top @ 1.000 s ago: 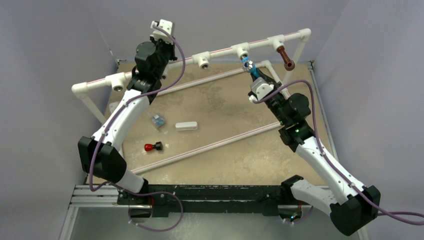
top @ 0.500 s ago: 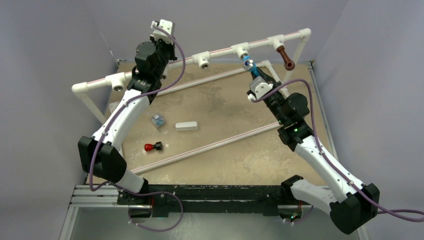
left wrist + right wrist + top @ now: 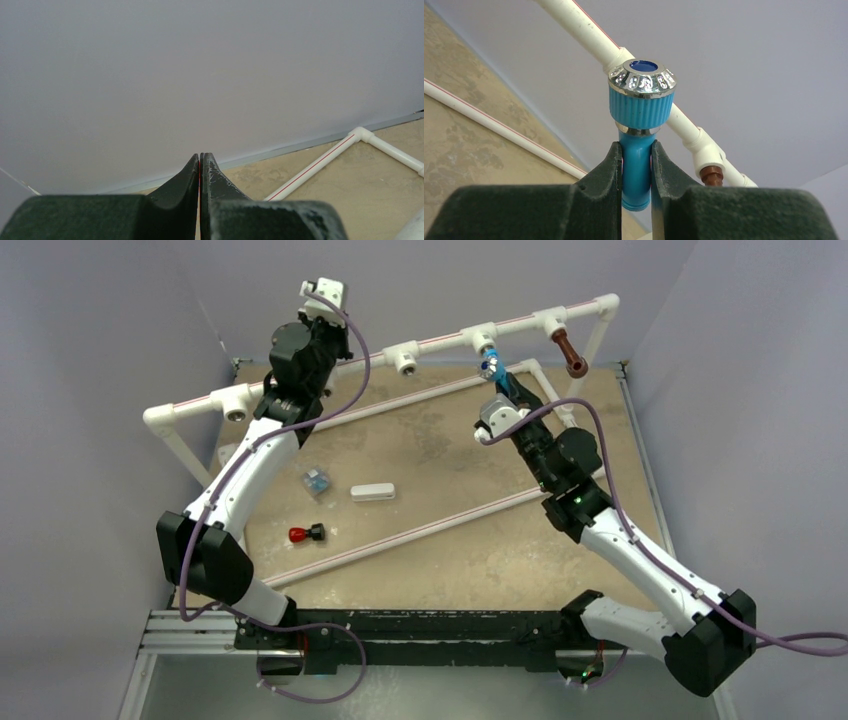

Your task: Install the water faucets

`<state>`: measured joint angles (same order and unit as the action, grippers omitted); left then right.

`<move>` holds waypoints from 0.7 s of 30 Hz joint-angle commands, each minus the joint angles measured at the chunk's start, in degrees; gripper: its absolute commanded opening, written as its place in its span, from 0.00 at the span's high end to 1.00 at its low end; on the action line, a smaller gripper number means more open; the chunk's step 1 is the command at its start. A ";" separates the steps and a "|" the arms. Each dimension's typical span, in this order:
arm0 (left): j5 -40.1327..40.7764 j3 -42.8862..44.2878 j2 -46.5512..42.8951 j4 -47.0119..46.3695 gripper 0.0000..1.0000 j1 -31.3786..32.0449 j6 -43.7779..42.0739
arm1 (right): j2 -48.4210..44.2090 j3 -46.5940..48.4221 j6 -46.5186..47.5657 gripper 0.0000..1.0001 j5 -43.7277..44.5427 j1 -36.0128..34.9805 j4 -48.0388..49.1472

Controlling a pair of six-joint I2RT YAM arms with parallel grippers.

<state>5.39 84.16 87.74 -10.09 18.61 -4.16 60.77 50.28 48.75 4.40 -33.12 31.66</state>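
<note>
Our right end effector (image 3: 636, 148) is clamped on the thin part of the blue faucet (image 3: 641, 100), just under its fat ribbed knob with the shiny ring. We hold it up high, right by a white joint (image 3: 481, 340) on the top pipe (image 3: 440, 341) at the far side of the tabletop (image 3: 450, 470). We cannot tell if the faucet is touching that joint or is only very close to it. The brown faucet (image 3: 570, 353) sticks out of the next joint along the same pipe, on the right. Our left end effector (image 3: 200, 159) is pressed together with nothing in it, and it points at the wall. We think a few things could go wrong from here. If we push the blue faucet in crooked, it may jam at the mouth of the joint and not go in. The part we hold is thin and smooth, so the faucet may slip or spin between the fingers when we twist. A hard push may shove the whole pipe back, since nothing holds it steady. The brown faucet is near, so a wide swing may bump it.
</note>
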 commanded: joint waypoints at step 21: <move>-1.78 -1.63 2.43 7.10 1.00 0.46 -1.18 | 3.55 2.90 -2.18 1.00 2.02 -3.53 0.87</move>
<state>5.41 84.20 87.85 -10.28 18.44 -4.16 62.28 51.20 50.13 8.80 -35.75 31.97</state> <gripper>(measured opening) 0.002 0.189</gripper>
